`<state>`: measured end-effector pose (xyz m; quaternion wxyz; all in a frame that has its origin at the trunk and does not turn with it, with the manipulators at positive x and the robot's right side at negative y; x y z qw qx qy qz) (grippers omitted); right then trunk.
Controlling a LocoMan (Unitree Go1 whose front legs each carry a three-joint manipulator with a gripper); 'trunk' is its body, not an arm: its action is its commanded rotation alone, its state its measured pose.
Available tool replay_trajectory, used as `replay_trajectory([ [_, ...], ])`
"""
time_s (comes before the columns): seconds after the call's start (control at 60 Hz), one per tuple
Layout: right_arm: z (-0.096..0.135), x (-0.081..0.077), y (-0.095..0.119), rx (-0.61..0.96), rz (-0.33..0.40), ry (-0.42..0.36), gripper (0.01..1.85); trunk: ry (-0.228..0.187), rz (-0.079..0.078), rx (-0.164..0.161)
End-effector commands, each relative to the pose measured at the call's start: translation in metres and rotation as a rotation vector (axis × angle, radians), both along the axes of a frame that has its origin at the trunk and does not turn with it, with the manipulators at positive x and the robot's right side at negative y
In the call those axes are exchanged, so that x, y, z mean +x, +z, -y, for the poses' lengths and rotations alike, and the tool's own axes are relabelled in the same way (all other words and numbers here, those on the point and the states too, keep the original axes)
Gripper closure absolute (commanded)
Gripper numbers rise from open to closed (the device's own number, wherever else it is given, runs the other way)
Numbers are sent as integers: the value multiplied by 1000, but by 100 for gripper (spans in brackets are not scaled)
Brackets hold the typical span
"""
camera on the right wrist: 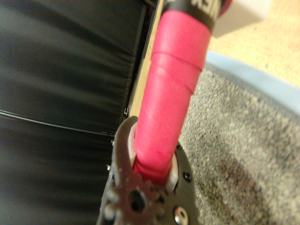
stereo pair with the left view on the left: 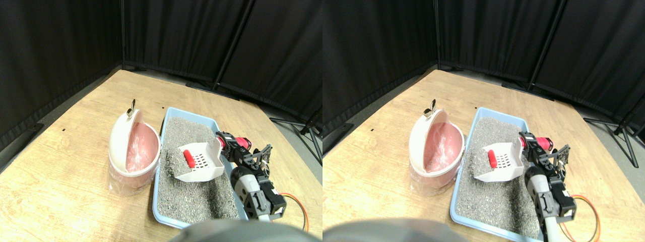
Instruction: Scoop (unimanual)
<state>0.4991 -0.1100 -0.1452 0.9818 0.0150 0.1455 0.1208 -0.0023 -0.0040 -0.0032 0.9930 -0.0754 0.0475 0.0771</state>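
A white slotted scoop hovers tilted over the grey litter in the light blue tray, with a small red piece lying in its pan. My right gripper is shut on the scoop's pink wrapped handle, at the tray's right side. In the wrist view the jaws of the gripper clamp the pink handle on both sides, above the litter and the tray rim.
A white bin with a pink liner and a swung-up lid stands against the tray's left side. Orange cables lie on the wooden table to the right. Black curtains close off the back and left.
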Motion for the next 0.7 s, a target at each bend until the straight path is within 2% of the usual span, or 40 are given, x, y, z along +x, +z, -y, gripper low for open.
replay_trajectory([
  [0.017, 2, 5, 13, 84, 107, -11, 181, 5, 0, -12],
  [0.083, 8, 3, 11, 129, 128, -48, 181, -1, 1, -7],
  [0.3, 27, 4, 14, 262, 255, -15, 181, -18, 8, 3],
  [0.483, 41, 8, 18, 380, 286, -107, 181, -28, 11, 9],
  [0.7, 51, 8, 30, 433, 296, -158, 181, -31, 16, 9],
])
